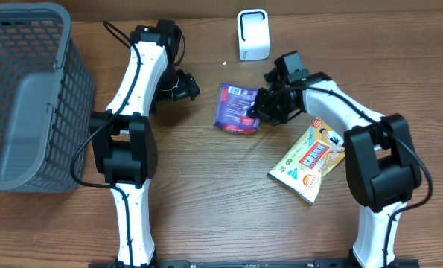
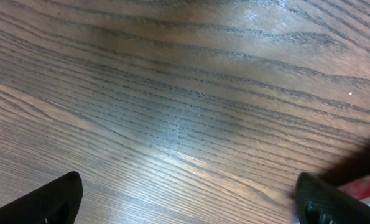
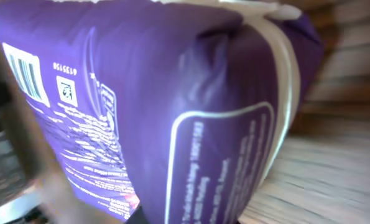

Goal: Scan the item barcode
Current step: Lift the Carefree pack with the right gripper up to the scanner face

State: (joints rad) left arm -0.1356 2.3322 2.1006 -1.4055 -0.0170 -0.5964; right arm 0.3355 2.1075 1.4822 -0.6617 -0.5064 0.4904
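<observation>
While the right gripper (image 1: 261,112) is clamped shut on the 3 o'clock edge of the purple packet (image 1: 237,109), you find that packet near the centre of the table (image 1: 206,208), with its barcode (image 3: 27,76) facing up. The white scanner (image 1: 252,34) stands apart at 12 o'clock from it. A yellow snack packet (image 1: 310,158) lies at 4 o'clock. The left gripper (image 1: 185,85), at 10 o'clock, has its jaws wide apart over wood. A grey basket (image 1: 76,89) sits at 9 o'clock.
</observation>
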